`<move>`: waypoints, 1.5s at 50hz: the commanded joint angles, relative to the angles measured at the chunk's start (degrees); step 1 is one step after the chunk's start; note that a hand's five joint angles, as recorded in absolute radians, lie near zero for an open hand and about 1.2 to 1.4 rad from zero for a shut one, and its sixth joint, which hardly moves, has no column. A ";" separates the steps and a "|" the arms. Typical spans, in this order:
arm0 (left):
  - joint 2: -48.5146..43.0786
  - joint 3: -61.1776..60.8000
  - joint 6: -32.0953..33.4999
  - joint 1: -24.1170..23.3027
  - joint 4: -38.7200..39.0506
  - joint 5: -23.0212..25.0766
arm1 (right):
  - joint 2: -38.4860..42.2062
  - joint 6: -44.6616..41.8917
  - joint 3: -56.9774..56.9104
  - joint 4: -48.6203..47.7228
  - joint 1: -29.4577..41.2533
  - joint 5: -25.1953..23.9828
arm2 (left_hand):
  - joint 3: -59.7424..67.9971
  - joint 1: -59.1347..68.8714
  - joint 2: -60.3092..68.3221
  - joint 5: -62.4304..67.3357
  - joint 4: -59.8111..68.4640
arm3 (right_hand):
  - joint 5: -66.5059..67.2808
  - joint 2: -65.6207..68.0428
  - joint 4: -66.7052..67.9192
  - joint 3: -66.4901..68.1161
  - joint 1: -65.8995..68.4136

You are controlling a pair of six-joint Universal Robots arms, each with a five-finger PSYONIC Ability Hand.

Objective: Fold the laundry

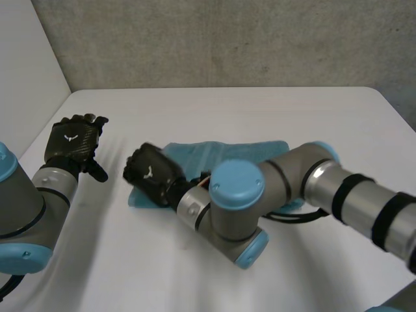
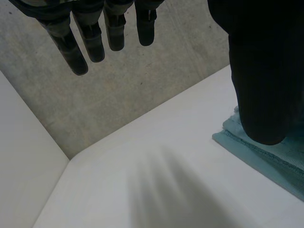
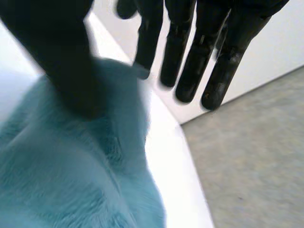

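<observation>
Your right hand [image 1: 151, 172] is the one at work. In the head view it hangs over the left end of the teal towel [image 1: 224, 155]. The towel lies flat near the middle of the white table [image 1: 273, 110], with its long axis running from side to side. The right arm [image 1: 325, 182] passes in front of its other end. The left hand [image 1: 75, 140] is over bare table, near this same end of the towel but apart from it.

In the left wrist view you see that hand's fingers [image 2: 92, 40] straight, with nothing between them and the thumb [image 2: 261, 71]. It is open and empty. A corner of the towel lies just past the thumb, so the cloth is on the thumb side of this hand.

In the right wrist view the fingers are straight too, and they reach beyond the towel's edge. The towel is under the palm. You cannot tell whether the thumb touches the cloth, but nothing is pinched, so this hand is open as well. By my judgement the right hand is the nearer one, and the fold should carry this end along the long axis toward the far end.
</observation>
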 commanded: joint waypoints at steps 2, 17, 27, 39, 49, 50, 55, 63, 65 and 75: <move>0.00 -0.10 0.00 -0.27 -0.10 0.26 | -5.83 0.87 1.60 0.99 -0.67 8.05 | -0.98 0.25 -0.46 -1.32 -0.48 | -35.00 -33.94 -35.92 -34.45 -26.08; -2.37 5.16 0.00 -6.50 -1.94 9.74 | -27.81 31.01 26.55 12.76 -21.14 19.67 | 1.37 2.60 1.90 1.03 1.87 | -35.00 -33.94 -35.92 -34.45 -26.08; -12.81 18.68 0.08 -10.55 -9.31 13.27 | -28.78 34.54 38.34 11.19 -29.41 12.72 | 4.56 5.79 5.09 4.22 5.06 | -29.21 -28.15 -30.13 -28.66 -20.29; -22.76 27.41 5.71 -10.46 -14.78 4.31 | -27.20 34.27 42.56 3.89 -29.94 12.11 | 5.58 6.81 6.10 5.24 6.08 | -8.70 -7.64 -9.62 -8.15 0.22; -21.19 22.84 5.97 -10.46 -15.04 -1.41 | -25.09 31.72 42.04 3.71 -30.46 13.87 | 5.24 6.47 5.76 4.90 5.74 | 35.00 36.06 34.08 35.55 43.92; -20.49 22.31 5.97 -10.55 -15.13 -1.59 | -25.44 31.29 42.04 3.80 -30.90 14.30 | 5.24 6.47 5.76 4.90 5.74 | 35.00 36.06 34.08 35.55 43.92; -14.07 16.87 5.97 -11.08 -15.30 -1.68 | -28.95 23.83 41.42 5.03 -32.57 18.17 | 4.74 5.97 5.26 4.40 5.24 | 35.00 36.06 34.08 35.55 43.92; -4.23 12.47 5.18 -12.57 -15.30 -1.59 | -30.54 5.54 34.40 5.21 -30.73 20.98 | 4.40 5.63 4.92 4.06 4.90 | 35.00 36.06 34.08 35.55 43.92; -1.07 11.59 5.09 -13.01 -15.30 -1.85 | -30.36 4.57 30.54 5.29 -26.96 21.69 | 3.73 4.96 4.25 3.39 4.23 | 35.00 36.06 34.08 35.55 43.92; 4.39 10.44 4.74 -12.31 -15.13 -2.20 | -19.21 2.46 18.22 5.47 -4.90 15.64 | 2.38 3.61 2.90 2.04 2.88 | 35.00 36.06 34.08 35.55 43.92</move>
